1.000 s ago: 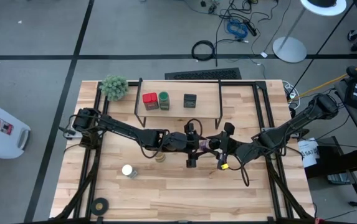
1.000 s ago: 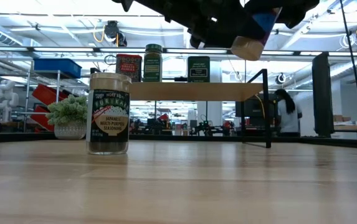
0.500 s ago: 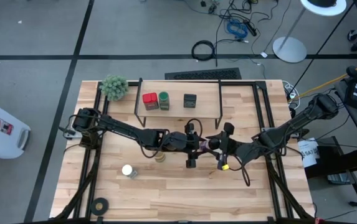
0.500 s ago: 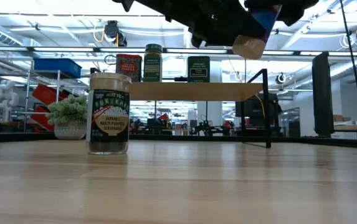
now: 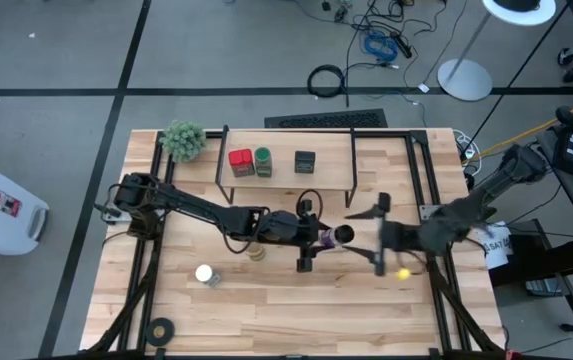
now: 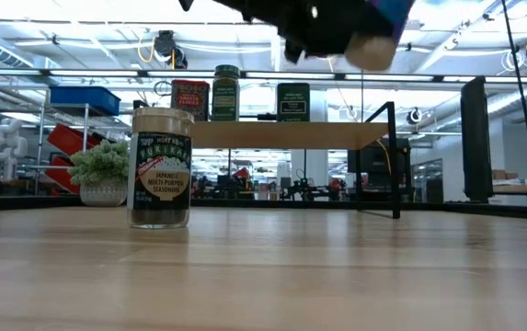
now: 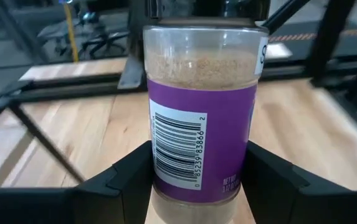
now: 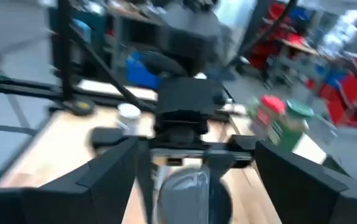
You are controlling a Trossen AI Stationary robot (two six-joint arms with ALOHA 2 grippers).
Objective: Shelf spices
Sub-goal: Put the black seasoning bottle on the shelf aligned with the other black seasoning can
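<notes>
Three spices already sit on the shelf (image 5: pixel 336 160): red tin (image 5: pixel 240 160), green-lidded jar (image 5: pixel 263 160) and dark square tin (image 5: pixel 305 160), all on the light top board of the shelf at the far side of the wooden table (image 5: pixel 266 310). Left to do, by my read: roughly three. Purple-label jar (image 7: pixel 203 118) is in the air near table centre, clamped between the left gripper (image 5: pixel 308 232) fingers, tan powder visible inside. Right gripper (image 5: pixel 381 235) is just beside it, apart from the jar, fingers spread wide and holding nothing. Japanese multi-purpose seasoning jar (image 6: pixel 160 167) stands upright on the table, near the left arm. White-lidded jar (image 5: pixel 204 273) stands on the near-left of the table. So about halfway; held jar looks next for the shelf.
</notes>
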